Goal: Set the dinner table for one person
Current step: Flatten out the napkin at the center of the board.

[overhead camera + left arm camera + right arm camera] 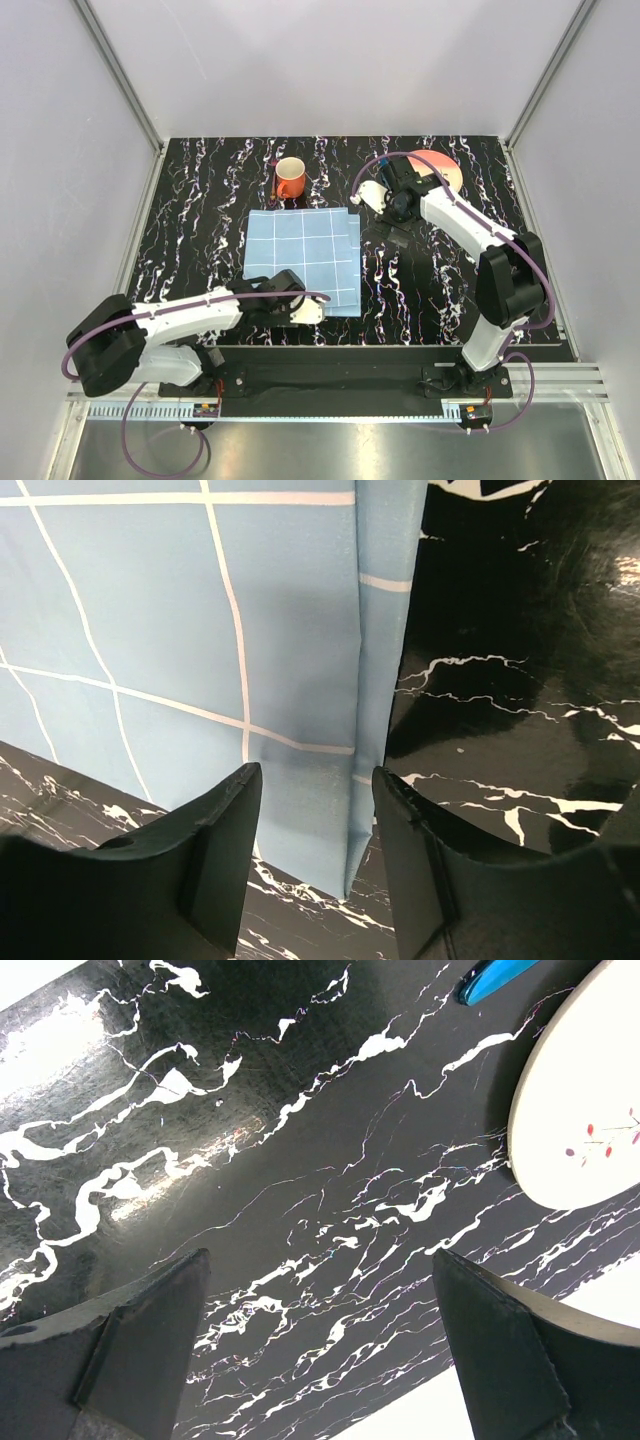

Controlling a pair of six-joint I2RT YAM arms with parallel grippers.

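The dinner table (190,230) is the black streaked surface that fills the enclosure floor. Your left hand (315,780) stands half open astride the mat's (150,630) near edge, gripping nothing, probably to square it. Your right hand (320,1260) hangs wide open and empty beside the plate (575,1110) at the far right edge. The dark surface between mat and plate leaves room to move.

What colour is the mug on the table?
The mug is orange, best from the top camera.

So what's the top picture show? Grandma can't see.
A light-blue checked mat lies on the black marbled dinner table, the left gripper at its near edge. An orange mug stands behind the mat; the right gripper is near a plate.
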